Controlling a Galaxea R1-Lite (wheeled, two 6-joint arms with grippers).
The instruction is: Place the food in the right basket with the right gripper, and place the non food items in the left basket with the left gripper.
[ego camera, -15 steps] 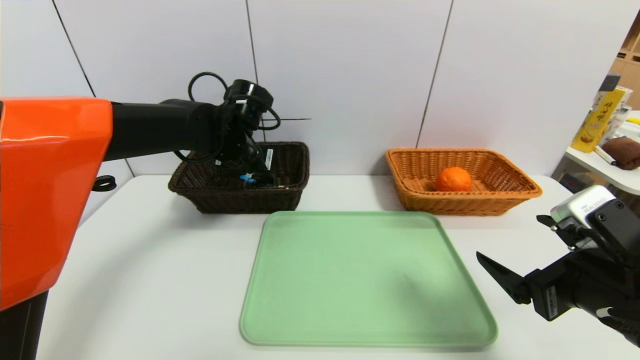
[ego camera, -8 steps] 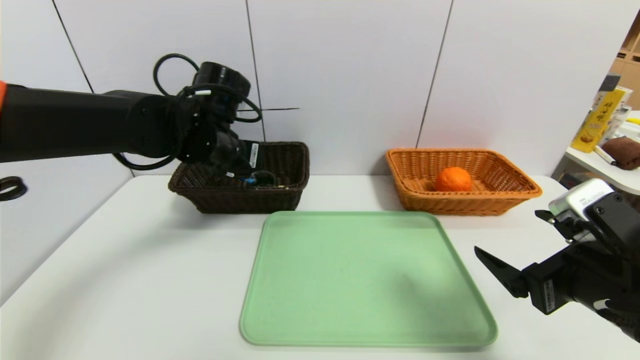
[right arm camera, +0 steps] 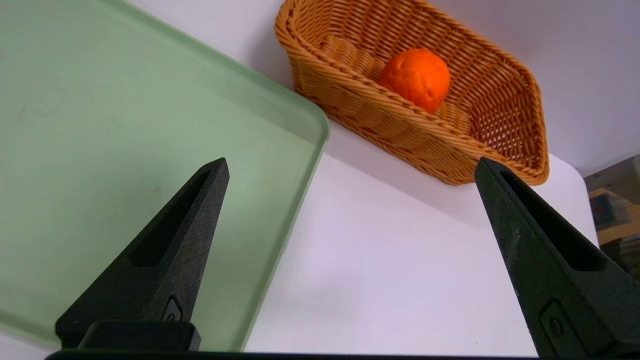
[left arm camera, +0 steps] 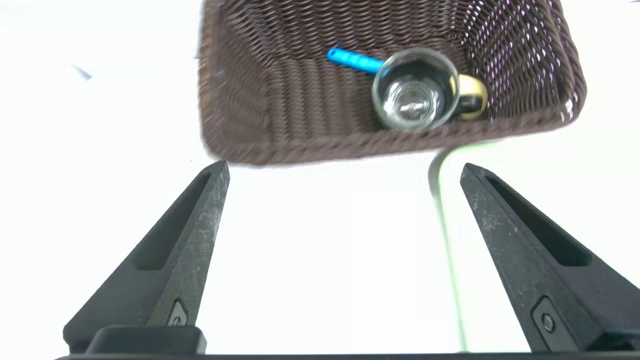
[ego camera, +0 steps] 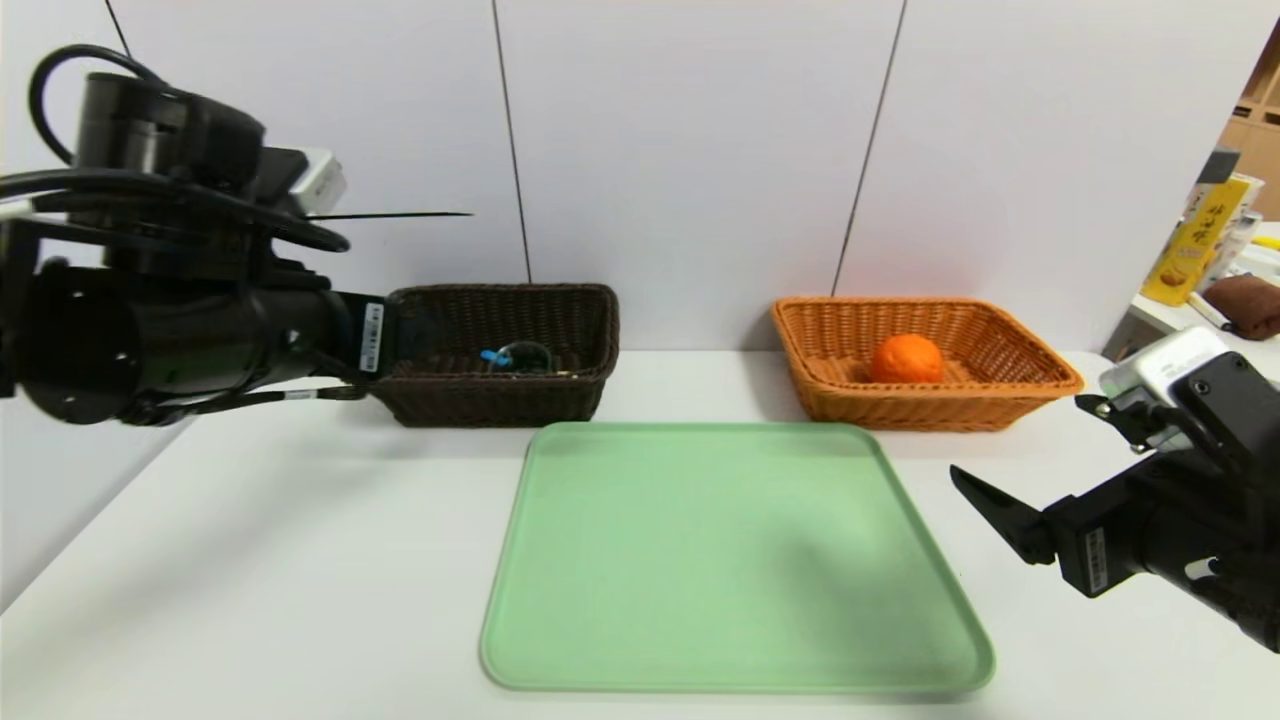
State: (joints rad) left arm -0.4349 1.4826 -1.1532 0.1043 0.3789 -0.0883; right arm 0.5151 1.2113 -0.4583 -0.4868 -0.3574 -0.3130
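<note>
While the left gripper hangs open and empty near the dark basket, cup and spoon lie inside, beyond its fingertips; the right gripper idles open.

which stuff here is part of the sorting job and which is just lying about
Part of the job:
- round orange fruit in the orange-tan wicker basket
- clear glass cup and blue-handled spoon in the dark brown wicker basket

Just lying about:
- green plastic tray
- yellow box and brown cloth on the side table
</note>
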